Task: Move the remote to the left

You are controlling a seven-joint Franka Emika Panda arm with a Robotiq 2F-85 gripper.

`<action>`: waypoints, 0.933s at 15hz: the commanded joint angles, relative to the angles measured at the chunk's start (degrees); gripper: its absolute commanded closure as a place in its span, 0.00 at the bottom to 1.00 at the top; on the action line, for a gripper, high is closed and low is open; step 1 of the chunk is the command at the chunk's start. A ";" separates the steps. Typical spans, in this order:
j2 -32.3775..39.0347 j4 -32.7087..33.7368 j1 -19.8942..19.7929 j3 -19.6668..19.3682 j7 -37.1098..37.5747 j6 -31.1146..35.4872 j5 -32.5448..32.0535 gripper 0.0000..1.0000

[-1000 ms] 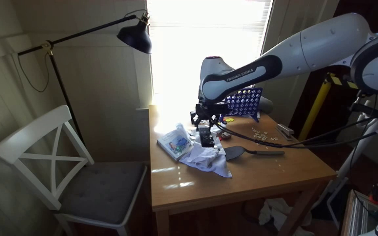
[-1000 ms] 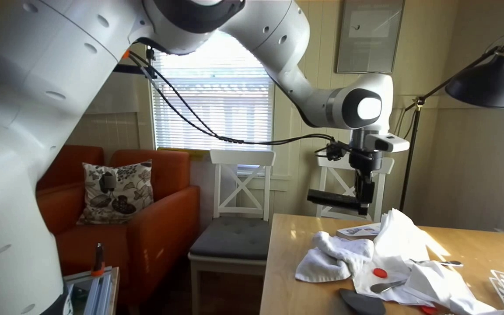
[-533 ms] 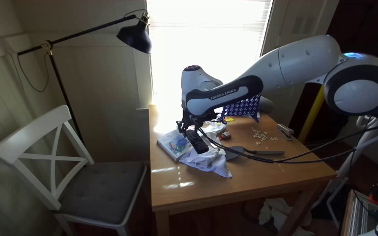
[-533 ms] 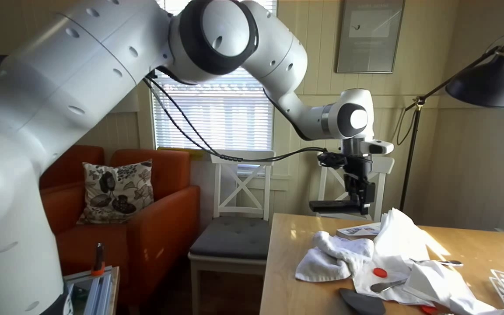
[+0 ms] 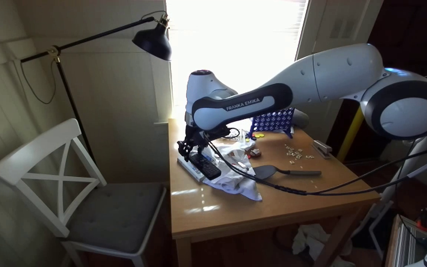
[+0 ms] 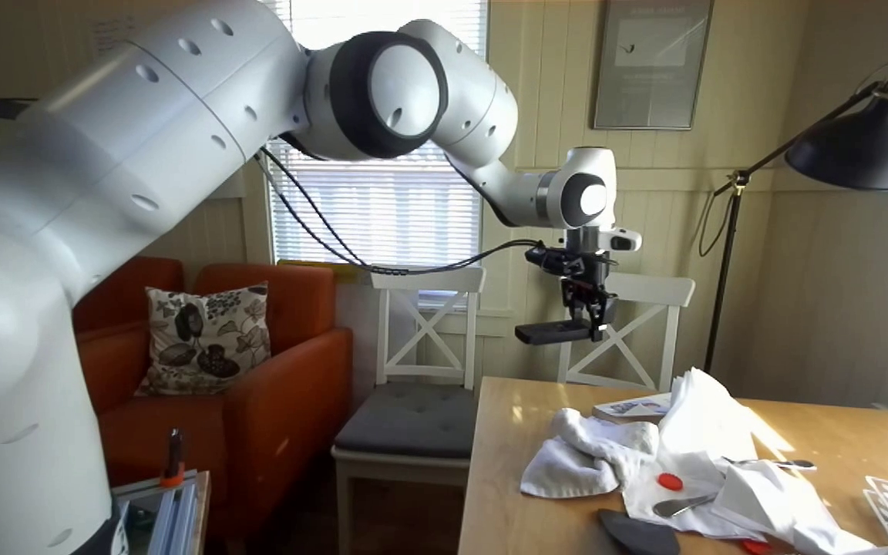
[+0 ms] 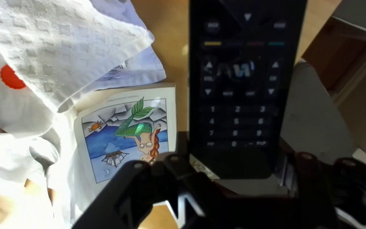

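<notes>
The remote (image 5: 206, 165) is a slim black bar with a keypad. My gripper (image 5: 192, 152) is shut on one end of it, and the rest sticks out to the side. In an exterior view the remote (image 6: 552, 332) hangs in the air above the table, roughly level, gripped by the fingers (image 6: 597, 324). In the wrist view the remote (image 7: 240, 95) fills the upper middle with its buttons facing the camera. Its end with the brand label sits between the two dark fingers (image 7: 235, 156). Its far end is cut off by the frame edge.
Below are a picture book (image 7: 125, 136) and a crumpled white cloth (image 6: 590, 455). The wooden table (image 5: 272, 204) also holds a dark spatula (image 5: 267, 172), a blue grid rack (image 5: 272, 120) and small tiles (image 5: 294, 152). A white chair (image 5: 61, 178) and black lamp (image 5: 153, 42) stand nearby.
My gripper has carried the remote leftward in both exterior views, from over the cloth to over the book. It dipped slightly, then rose. The remote has stayed gripped; the table things have not moved.
</notes>
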 commanded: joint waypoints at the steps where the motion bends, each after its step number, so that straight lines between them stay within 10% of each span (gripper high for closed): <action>1: -0.39 0.28 -0.22 -0.69 -0.55 -0.23 1.46 0.39; 3: -0.94 0.25 -1.86 -0.65 -1.67 -0.22 2.36 0.39; 4: -0.97 0.24 -2.22 -0.64 -1.94 -0.22 2.47 0.64; 14: 11.79 9.42 7.52 -6.58 18.21 -2.03 -2.44 0.64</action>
